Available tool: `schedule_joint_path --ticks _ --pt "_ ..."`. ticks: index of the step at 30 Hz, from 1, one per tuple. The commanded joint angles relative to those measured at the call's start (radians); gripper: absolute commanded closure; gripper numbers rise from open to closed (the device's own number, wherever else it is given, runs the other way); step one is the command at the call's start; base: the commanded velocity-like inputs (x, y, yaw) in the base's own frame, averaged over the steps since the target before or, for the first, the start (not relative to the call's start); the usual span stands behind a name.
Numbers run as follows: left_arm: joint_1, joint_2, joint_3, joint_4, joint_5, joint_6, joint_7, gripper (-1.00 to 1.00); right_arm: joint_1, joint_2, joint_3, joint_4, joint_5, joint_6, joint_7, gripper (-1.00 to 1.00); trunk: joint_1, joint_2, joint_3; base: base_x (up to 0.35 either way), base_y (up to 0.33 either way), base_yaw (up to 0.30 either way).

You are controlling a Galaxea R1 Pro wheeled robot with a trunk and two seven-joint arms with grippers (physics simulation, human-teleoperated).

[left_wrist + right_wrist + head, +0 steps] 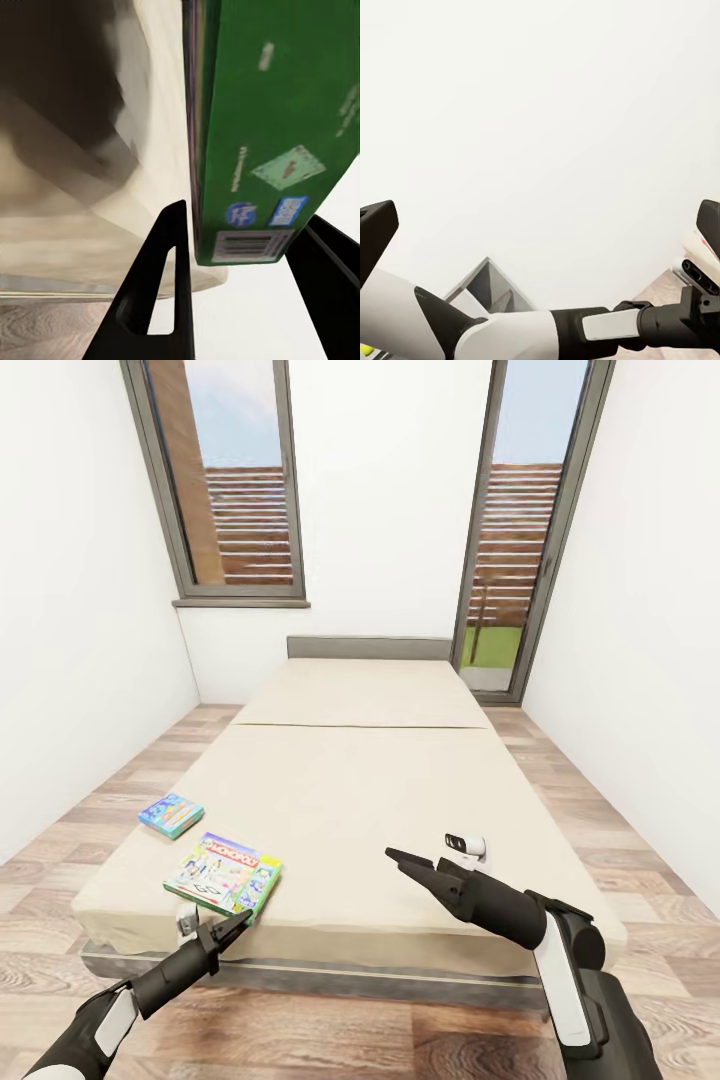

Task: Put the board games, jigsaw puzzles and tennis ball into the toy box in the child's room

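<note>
Two board games lie on the bed (380, 780) near its front left corner. The blue one (171, 814) is close to the left edge. The green-edged one (223, 873) with a pale busy cover sits by the front edge. My left gripper (232, 926) reaches up from the floor side to that box's near corner. In the left wrist view its fingers (161, 285) straddle the box's green side (262, 135), pressed against it on both faces. My right gripper (393, 854) hovers over the front of the mattress, and its fingertips (375, 225) stand wide apart, holding nothing.
The bed has a dark grey headboard (368, 648) against the far white wall, between two tall dark-framed windows (235, 480). Wood plank floor (120, 780) runs down both sides of the bed and along its foot, where I stand. White walls close in on either side.
</note>
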Motion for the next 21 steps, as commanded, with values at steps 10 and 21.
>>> schedule_joint_path --ticks 10,21 --pt "-0.001 0.000 0.002 0.000 0.002 0.008 -0.003 1.00 0.000 0.002 -0.001 0.000 -0.001 0.006 0.002 -1.00 0.000 0.000 -0.001 0.000 0.000 0.000" --pt "-0.001 0.000 0.002 0.000 0.002 0.011 -0.002 1.00 0.000 0.002 -0.001 0.000 0.000 0.006 0.002 -1.00 -0.027 0.049 0.021 0.000 0.000 0.000"
